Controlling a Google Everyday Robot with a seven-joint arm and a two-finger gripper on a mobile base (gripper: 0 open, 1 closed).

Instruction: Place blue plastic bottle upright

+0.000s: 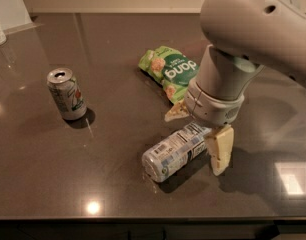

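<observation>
On countertop (pixel 113 189), bottle (pixel 174 152) lies base near-left, hand (pixel 194 143) alongside.

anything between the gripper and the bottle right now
Nothing visible. The gripper is already at the lying bottle's far end, with open fingers on either side of it. The snack bag lies behind and the can stands well away, both apart from the bottle.
</observation>
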